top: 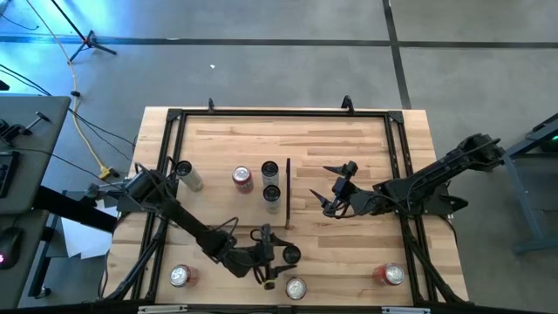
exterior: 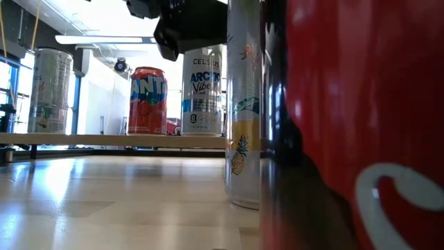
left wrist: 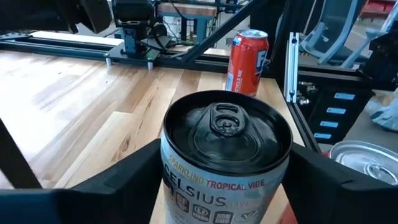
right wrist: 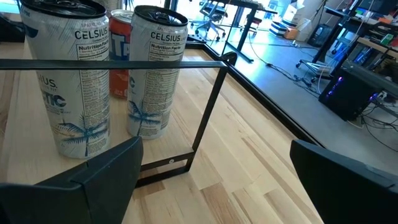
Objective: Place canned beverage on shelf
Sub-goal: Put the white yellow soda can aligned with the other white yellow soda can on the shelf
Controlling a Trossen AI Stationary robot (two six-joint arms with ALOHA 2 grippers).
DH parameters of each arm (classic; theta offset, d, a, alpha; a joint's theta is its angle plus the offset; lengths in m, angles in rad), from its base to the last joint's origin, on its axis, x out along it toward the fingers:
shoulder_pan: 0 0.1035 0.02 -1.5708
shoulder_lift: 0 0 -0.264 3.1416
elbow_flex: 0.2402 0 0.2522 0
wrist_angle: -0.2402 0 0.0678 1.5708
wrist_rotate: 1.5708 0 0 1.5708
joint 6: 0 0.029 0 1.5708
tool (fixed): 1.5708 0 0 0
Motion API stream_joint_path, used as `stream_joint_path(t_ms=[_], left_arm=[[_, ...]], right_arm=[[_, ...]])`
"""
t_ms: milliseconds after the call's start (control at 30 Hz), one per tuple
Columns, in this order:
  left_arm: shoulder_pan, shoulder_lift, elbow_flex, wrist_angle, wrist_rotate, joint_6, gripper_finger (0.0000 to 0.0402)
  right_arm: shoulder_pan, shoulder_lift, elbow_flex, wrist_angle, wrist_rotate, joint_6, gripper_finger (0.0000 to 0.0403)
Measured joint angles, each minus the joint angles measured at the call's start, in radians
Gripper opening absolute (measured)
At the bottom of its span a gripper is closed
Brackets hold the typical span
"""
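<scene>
A slim Celsius Tropical Vibe can stands upright on the tabletop near the front edge, its base on the wood. My left gripper is shut on it. The shelf, a pale raised panel with a dark upright strip on its right end, carries several upright cans. Right of that strip my right gripper hangs open, touching nothing. My left gripper pinches the can's upper wall, just below the rim, between its two fingers, one on each side. The fingers come in nearly level from the table's left. The can stays upright with its base on the table.
Loose cans stand along the front edge: a red one at the right, a silver-topped one close by the held can, another at the left. A red can fills the low view's foreground. A black frame rims the table.
</scene>
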Motion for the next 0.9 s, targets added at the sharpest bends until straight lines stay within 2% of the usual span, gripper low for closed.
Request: stream_joint_path(t_ms=[400,900], left_arm=[[-0.042,-0.11,0.0,-0.143,-0.04,0.005,0.0261],[-0.045,-0.114,0.0,-0.262,-0.037,-0.131,0.0261]], right_arm=[[0.0,0.0,0.0,-0.007,0.0,0.0,0.0393],[0.0,0.0,0.0,-0.007,0.0,0.0,0.0393]])
